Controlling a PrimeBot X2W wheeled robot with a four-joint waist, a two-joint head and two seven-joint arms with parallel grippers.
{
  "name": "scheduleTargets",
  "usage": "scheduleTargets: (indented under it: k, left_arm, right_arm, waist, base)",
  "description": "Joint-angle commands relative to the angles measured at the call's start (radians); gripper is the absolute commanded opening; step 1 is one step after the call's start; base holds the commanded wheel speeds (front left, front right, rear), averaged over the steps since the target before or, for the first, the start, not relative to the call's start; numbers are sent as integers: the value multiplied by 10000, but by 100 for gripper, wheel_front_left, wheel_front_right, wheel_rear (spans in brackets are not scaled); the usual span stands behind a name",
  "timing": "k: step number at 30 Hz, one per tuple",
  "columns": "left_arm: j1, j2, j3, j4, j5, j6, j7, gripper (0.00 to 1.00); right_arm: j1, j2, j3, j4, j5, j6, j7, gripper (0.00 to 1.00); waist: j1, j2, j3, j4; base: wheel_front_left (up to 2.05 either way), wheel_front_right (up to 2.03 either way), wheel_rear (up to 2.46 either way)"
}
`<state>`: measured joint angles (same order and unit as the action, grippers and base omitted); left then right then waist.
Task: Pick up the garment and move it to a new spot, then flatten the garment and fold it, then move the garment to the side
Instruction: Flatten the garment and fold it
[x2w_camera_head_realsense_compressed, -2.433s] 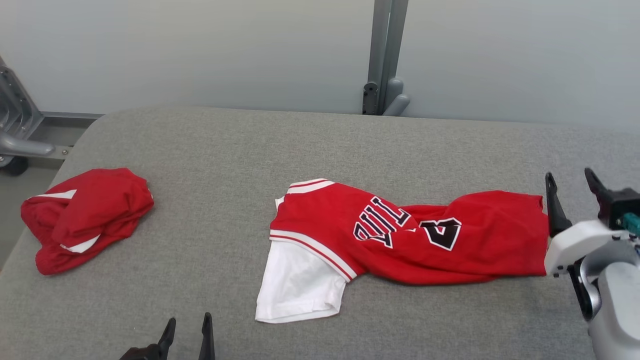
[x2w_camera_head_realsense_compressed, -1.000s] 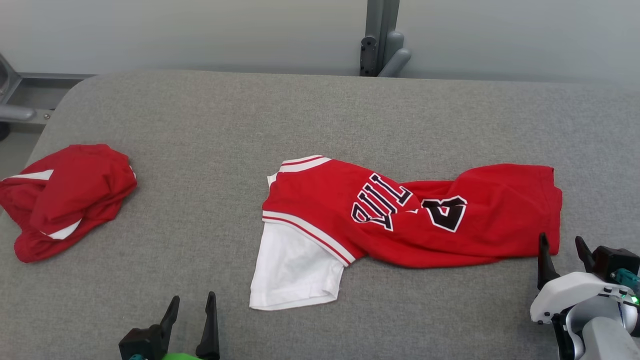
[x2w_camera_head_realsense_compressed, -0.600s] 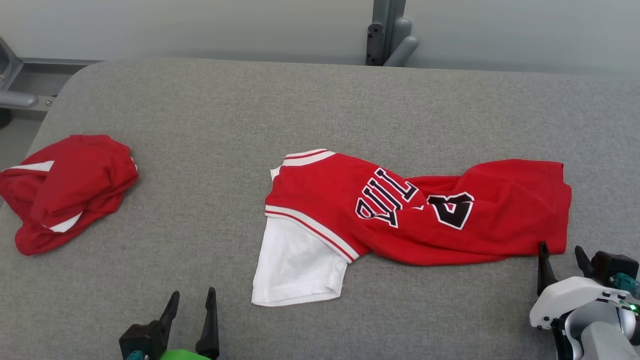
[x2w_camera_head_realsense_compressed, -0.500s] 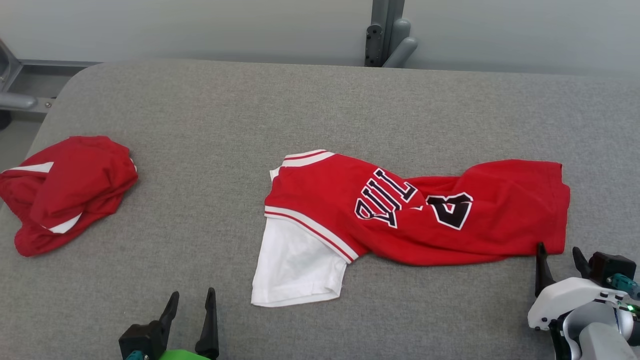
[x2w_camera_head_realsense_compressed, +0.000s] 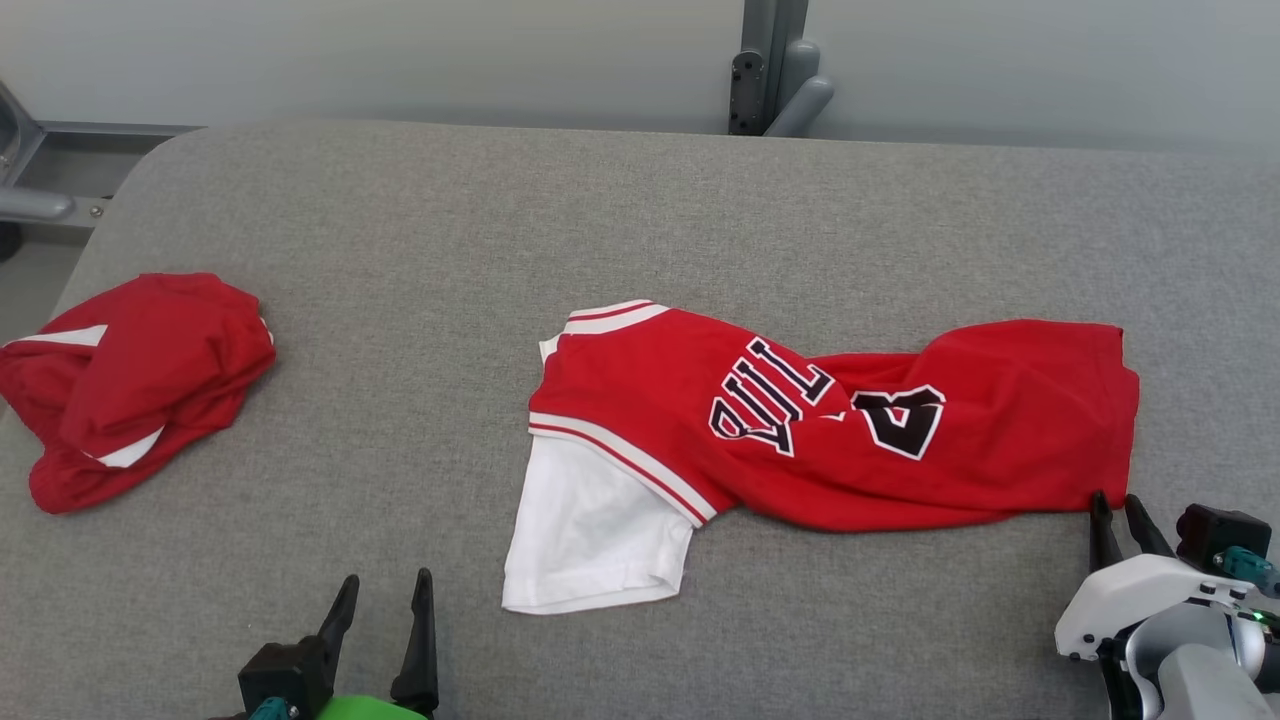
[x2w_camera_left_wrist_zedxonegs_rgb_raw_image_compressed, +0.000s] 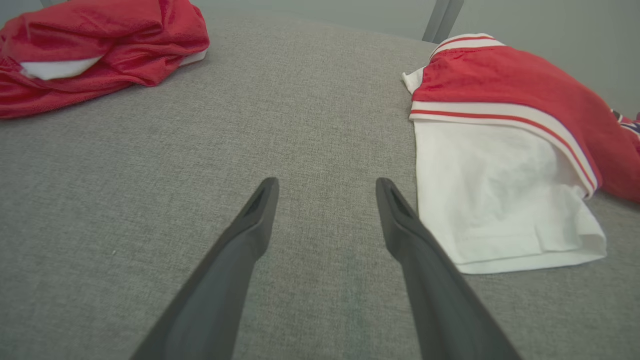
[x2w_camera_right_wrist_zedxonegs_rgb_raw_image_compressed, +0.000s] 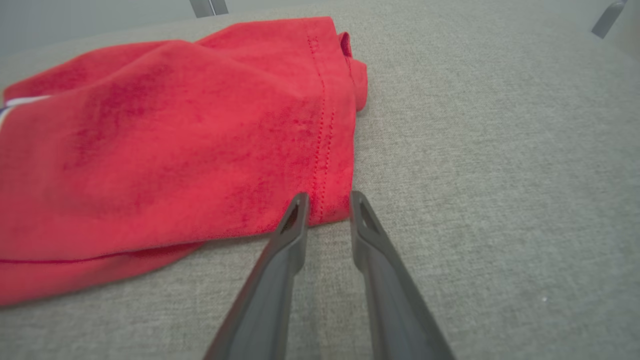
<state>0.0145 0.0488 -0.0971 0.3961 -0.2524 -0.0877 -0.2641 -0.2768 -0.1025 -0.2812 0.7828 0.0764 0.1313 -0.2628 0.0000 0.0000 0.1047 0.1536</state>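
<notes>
altogether one jersey (x2w_camera_head_realsense_compressed: 650, 400), one red bundle (x2w_camera_head_realsense_compressed: 150, 385)

crumpled red cloth (x2w_camera_head_realsense_compressed: 140, 385) lies left on the grey table (x2w_camera_head_realsense_compressed: 450, 220)

place: likely lab | cues: padded table (x2w_camera_head_realsense_compressed: 420, 200), bare wall (x2w_camera_head_realsense_compressed: 400, 50), metal post (x2w_camera_head_realsense_compressed: 770, 50)

Head camera high, looking down over table (x2w_camera_head_realsense_compressed: 640, 200); wrist cameras low, close; all share jersey (x2w_camera_head_realsense_compressed: 820, 430).
</notes>
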Motion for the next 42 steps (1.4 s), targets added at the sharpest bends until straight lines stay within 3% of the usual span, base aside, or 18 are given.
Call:
scheduleTargets:
  k: [1, 6, 10, 12, 13, 15, 16, 18, 19, 29, 34, 42]
  left_arm:
    - [-127, 37, 47, -5, 74, -21, -1, 100]
    - [-176, 37, 79, 19, 114, -53, -1, 100]
    - [-191, 37, 128, 3, 194, -66, -1, 100]
    - [-211, 37, 146, 3, 216, -78, -1, 100]
    - [-226, 37, 156, 0, 225, -66, -1, 100]
    - [-256, 37, 183, -1, 268, -86, -1, 100]
    - [-253, 37, 191, 2, 278, -86, -1, 100]
    - [-255, 37, 210, 7, 299, -91, -1, 100]
    - [-262, 37, 218, 12, 298, -96, -1, 100]
    - [-117, 37, 171, -44, 188, -60, -1, 100]
    - [-44, 35, 125, -78, 122, -26, -1, 100]
    - [-560, 37, -255, -60, 118, -104, -1, 100]
  right_arm:
    - [-152, -43, -5, 37, 54, -10, -30, 41]
    - [-261, -93, -44, 172, 57, -10, -30, 42]
    - [-375, -141, -115, 278, 19, -10, -30, 50]
    - [-392, -170, -174, 362, -25, -10, -30, 70]
    - [-411, -167, -193, 414, -37, -10, -30, 75]
    - [-490, -165, -209, 489, -62, -10, -30, 73]
    - [-519, -156, -187, 537, -89, -10, -30, 48]
    - [-556, -113, -182, 593, -103, -10, -29, 30]
    - [-555, -97, -162, 602, -123, -10, -29, 0]
    - [-409, -78, 242, -637, 336, -10, -29, 0]
    - [-932, -357, 1143, -1607, 822, -10, -30, 0]
    - [-2790, -1018, 2257, -861, 743, -12, -30, 0]
  waist:
    - [0, 0, 21, 8]
    - [0, 0, 67, 59]
    - [0, 0, 110, 107]
    - [0, 0, 139, 133]
    - [0, 0, 155, 146]
    - [0, 0, 183, 163]
    - [0, 0, 190, 169]
    - [0, 0, 207, 174]
    - [0, 0, 210, 178]
    - [0, 0, 52, 101]
    - [0, 0, 85, -30]
    - [0, 0, 504, 434]
  base:
    - [0, 0, 0]
    - [0, 0, 0]
    - [0, 0, 0]
    - [0, 0, 0]
    - [0, 0, 0]
    - [0, 0, 0]
    - [0, 0, 0]
    - [0, 0, 0]
    - [0, 0, 0]
    - [0, 0, 0]
    - [0, 0, 0]
    - [0, 0, 0]
